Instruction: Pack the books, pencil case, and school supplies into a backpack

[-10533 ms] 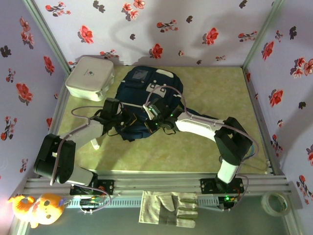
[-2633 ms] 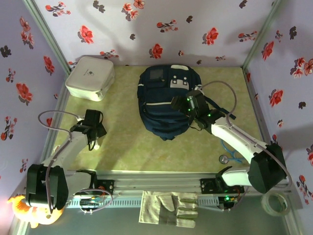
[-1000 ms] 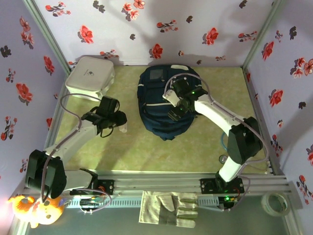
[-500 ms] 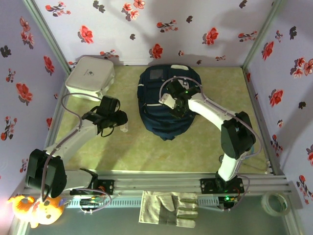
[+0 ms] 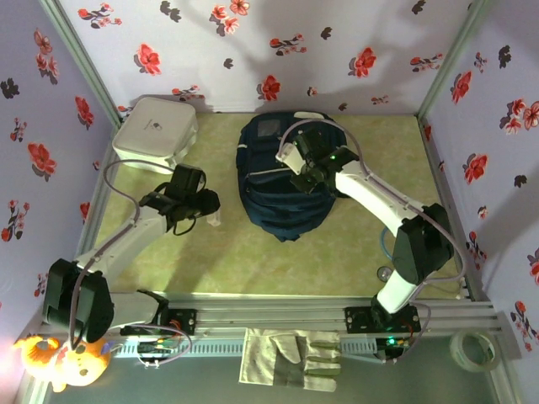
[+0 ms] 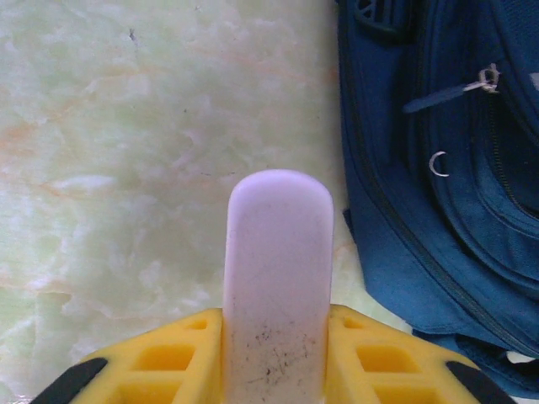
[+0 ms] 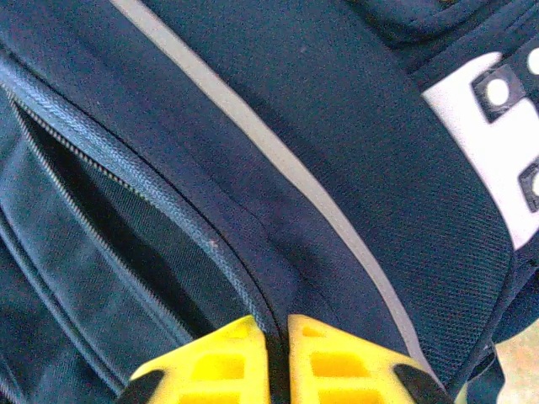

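A flat pale-pink pencil case point(image 6: 278, 269), oblong with a rounded tip and faint dark scuffs near its base, juts out above the green marbled table point(image 6: 126, 168). To its right a navy-blue backpack point(image 5: 271, 210) lies flat at the middle rear of the table, with light grey patches toward the back wall and a pale stripe point(image 7: 278, 160) across its front. A white box point(image 5: 156, 133) sits in the far left corner, well apart from both. The left arm reaches up from its base and bends right. It carries the left gripper point(image 5: 205, 210) low over the table, near the backpack's left edge but apart from it. Its 2 yellow fingers point(image 6: 168, 362) are partly closed against the sides of the pencil case and grip it. The right arm rises from its base and arches left over the bag. The right gripper point(image 5: 301, 178) bears on the backpack's upper middle, jaws closed tight with a fold of navy fabric pinched between them. The left wrist view shows the case's tip aimed at bare table, with a metal zip pull point(image 6: 484, 80) and the bag's seams at right. The right wrist view adds detail the overhead view lacks: the pinch sits just beside a zip point(image 7: 126, 181) whose pocket gapes open to the left, dark inside.
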